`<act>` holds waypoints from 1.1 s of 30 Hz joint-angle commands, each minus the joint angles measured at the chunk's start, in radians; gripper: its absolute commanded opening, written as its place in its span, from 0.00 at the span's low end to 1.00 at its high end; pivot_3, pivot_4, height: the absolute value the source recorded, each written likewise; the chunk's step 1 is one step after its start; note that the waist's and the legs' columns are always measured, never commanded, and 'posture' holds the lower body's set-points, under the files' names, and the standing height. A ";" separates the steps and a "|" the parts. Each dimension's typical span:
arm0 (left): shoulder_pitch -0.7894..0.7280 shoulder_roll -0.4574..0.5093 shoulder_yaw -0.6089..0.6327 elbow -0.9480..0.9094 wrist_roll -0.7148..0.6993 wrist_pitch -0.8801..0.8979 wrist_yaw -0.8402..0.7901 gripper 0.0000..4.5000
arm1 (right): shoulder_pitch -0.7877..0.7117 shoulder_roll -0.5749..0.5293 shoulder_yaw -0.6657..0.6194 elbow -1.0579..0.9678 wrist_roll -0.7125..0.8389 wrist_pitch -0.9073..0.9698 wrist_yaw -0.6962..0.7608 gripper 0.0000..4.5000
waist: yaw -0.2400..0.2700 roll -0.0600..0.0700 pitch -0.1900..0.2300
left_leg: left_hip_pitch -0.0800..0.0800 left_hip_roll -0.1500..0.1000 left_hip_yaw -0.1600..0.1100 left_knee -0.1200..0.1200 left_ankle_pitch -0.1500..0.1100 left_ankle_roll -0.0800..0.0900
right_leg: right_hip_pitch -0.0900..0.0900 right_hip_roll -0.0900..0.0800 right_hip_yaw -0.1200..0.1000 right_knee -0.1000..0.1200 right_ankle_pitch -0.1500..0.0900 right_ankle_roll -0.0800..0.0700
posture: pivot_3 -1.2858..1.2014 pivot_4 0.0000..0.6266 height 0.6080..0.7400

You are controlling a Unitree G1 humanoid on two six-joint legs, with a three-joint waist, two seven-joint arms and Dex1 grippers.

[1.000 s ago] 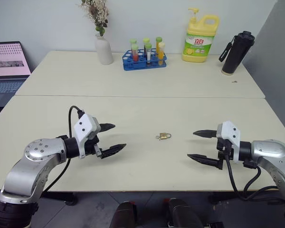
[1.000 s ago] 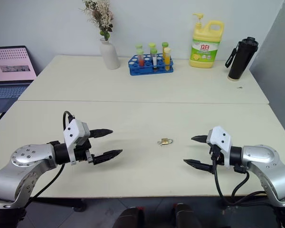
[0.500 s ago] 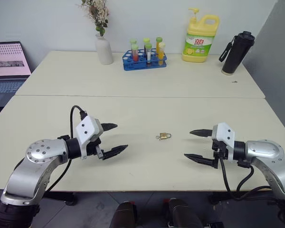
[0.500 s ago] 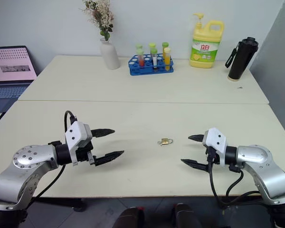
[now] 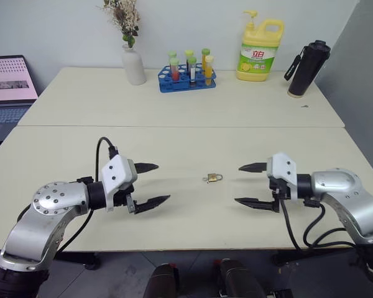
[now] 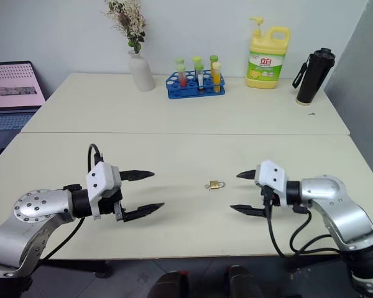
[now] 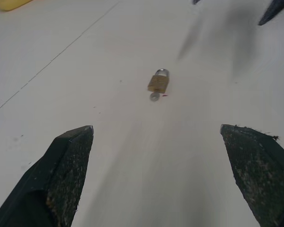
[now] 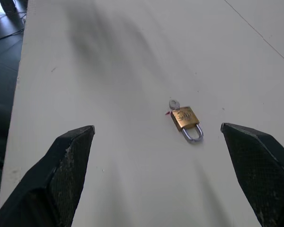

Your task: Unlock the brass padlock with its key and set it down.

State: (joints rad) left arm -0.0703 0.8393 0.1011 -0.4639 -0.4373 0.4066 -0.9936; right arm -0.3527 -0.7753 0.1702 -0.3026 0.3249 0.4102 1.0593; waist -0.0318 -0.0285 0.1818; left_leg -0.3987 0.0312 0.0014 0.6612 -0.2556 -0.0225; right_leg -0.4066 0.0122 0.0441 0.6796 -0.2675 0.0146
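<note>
You have the padlock (image 5: 214,177) lying flat on the near table (image 5: 186,143), at the centre of your head view, with a small silver key (image 8: 173,104) at the base of its brass body. Your left gripper (image 5: 151,184) sits at about nine o'clock from it, fingers spread wide apart and empty. Your right gripper (image 5: 251,184) sits at about three o'clock, a little nearer, fingers also wide apart and holding nothing. Both point inward at the padlock without touching it. At twelve o'clock, on the far table, stands a blue tube rack (image 5: 188,77).
</note>
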 commanded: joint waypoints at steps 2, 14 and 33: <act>-0.019 -0.002 -0.026 -0.016 0.013 -0.022 0.002 1.00 | -0.121 0.073 0.084 0.125 -0.061 -0.044 0.030 1.00 | 0.001 0.000 0.000 | 0.000 0.000 0.000 0.000 0.000 0.000 | 0.000 0.000 0.000 0.000 0.000 0.000 | 0.52 0.24 1.00; -0.038 -0.014 -0.076 -0.012 0.078 -0.062 0.015 1.00 | -0.365 0.281 0.212 0.648 -0.222 -0.236 0.107 1.00 | 0.001 0.000 0.000 | -0.001 -0.001 0.000 0.000 0.000 0.000 | 0.000 0.000 0.000 0.000 0.002 -0.003 | 0.52 0.24 1.00; -0.030 -0.033 -0.076 -0.023 0.084 -0.057 0.027 1.00 | -0.413 0.360 0.200 0.897 -0.299 -0.330 0.136 0.79 | 0.000 0.001 0.000 | 0.000 0.000 0.000 0.000 0.000 0.000 | 0.000 0.000 0.000 0.001 0.002 -0.004 | 0.52 0.24 1.00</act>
State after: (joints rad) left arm -0.0911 0.8060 0.0240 -0.4584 -0.3501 0.3625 -0.9712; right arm -0.7630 -0.4164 0.3729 0.5847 0.0515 0.0808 1.1971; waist -0.0315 -0.0280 0.1821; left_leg -0.3986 0.0309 0.0013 0.6616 -0.2555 -0.0225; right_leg -0.4066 0.0121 0.0439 0.6810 -0.2651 0.0106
